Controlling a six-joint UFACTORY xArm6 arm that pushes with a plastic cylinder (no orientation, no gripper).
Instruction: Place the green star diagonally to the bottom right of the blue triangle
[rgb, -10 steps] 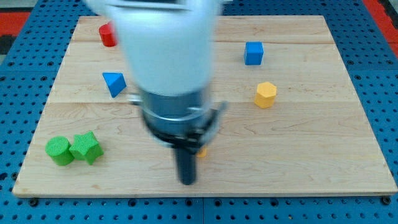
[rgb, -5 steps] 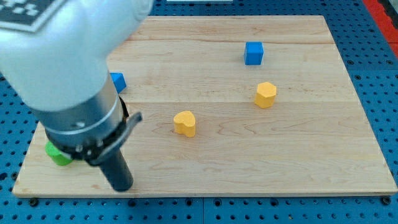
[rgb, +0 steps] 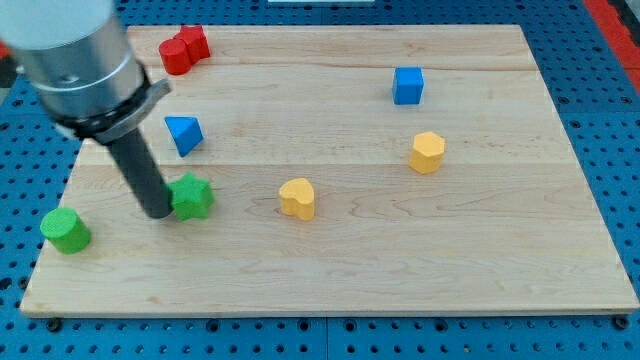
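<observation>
The green star lies on the wooden board, left of centre. The blue triangle sits above it, slightly to the left. My tip rests against the star's left side, touching it. The dark rod rises up and to the left into the grey arm body at the view's top left.
A green cylinder sits at the lower left. Two red blocks are at the top left. A yellow block lies right of the star, a yellow hexagon further right, a blue cube at the upper right.
The arm swung from the board's lower middle to the left. The green star moved up and right, away from the green cylinder. My tip now sits at the star's left side.
</observation>
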